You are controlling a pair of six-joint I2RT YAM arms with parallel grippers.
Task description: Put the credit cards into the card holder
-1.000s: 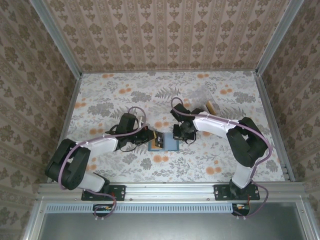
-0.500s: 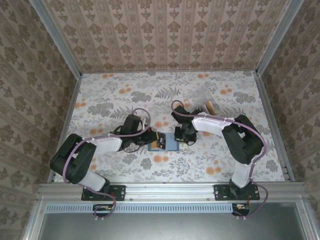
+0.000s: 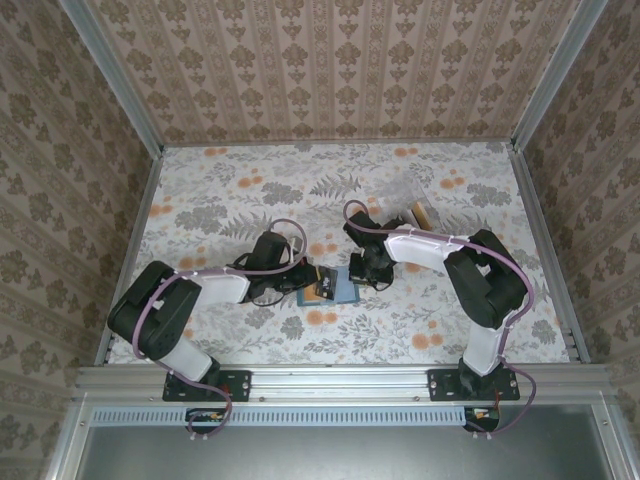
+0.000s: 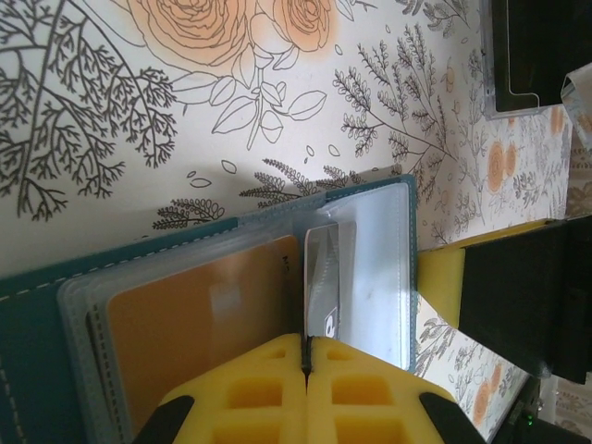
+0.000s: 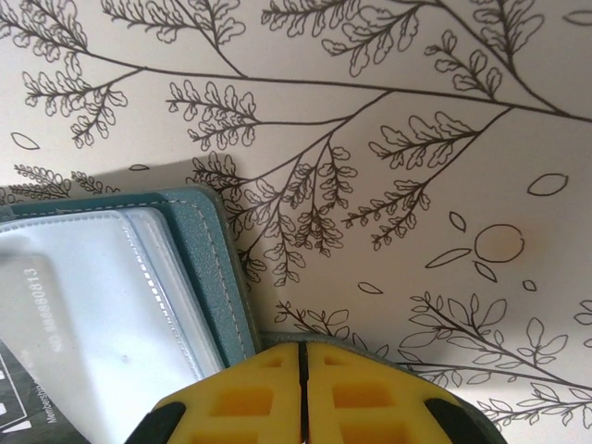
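From above, my two arms reach in to the middle of the flowery table (image 3: 220,200). The card holder (image 3: 343,292) lies open there, between my two grippers. My left gripper (image 3: 305,281) is at its left side. My right gripper (image 3: 358,274) is at its far right edge. A grey card (image 3: 323,284) sits over the left part of the card holder, right at my left gripper. A small tan thing (image 3: 421,215) lies well apart, further back on the right.

From my left wrist, my left gripper (image 4: 306,340) is squeezed tight, and its two yellow fingers meet. The grey card (image 4: 328,277) is pinched between them. Its far end is pushed in among the clear pockets (image 4: 379,268). Beside it a tan-yellow card (image 4: 199,314) sits inside another clear pocket. The teal cover (image 4: 28,342) of the card holder shows at the left. A yellow finger (image 4: 442,276) of my right gripper touches the right edge of the card holder.

From my right wrist, my right gripper (image 5: 302,350) is squeezed tight too. A thin teal edge of the card holder (image 5: 208,250) sits right at its tips, so it looks like I am pinching that edge. The clear pockets (image 5: 102,277) lie on the left. A pale card (image 5: 28,305) with small numbers shows through them.
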